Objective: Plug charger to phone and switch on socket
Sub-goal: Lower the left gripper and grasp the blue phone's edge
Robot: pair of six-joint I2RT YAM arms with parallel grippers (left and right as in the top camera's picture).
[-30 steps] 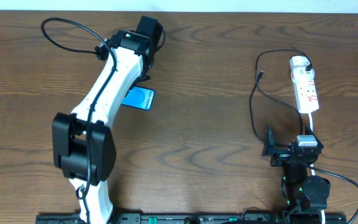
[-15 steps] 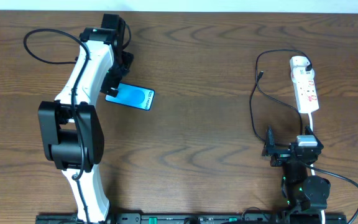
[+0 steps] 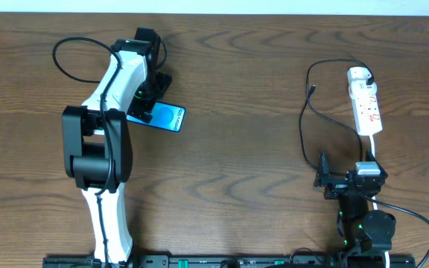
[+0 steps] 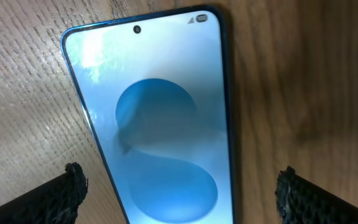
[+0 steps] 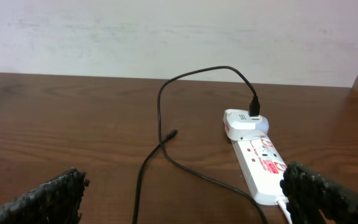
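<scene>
From above, we see a brown wooden table with a robot arm at each near corner. The left arm reaches across the far left of the table, and the left gripper hangs over the phone. The phone lies flat and screen up at a slant, its blue screen showing oval shapes. In the left wrist view the jaws stand wide open and hold nothing. One black fingertip sits on each side of the phone's lower half, with bare wood between each fingertip and the phone's edge. The right gripper is pulled back near its base at the near right, its jaws also spread wide and empty. Beyond it the socket, a narrow white power strip, lies on the far right of the table. Its white cord runs back toward the right arm. The charger has its white plug head seated in the strip's far end. Its thin black cable loops over the wood, and the connector tip rests loose on the table, well apart from the phone.
</scene>
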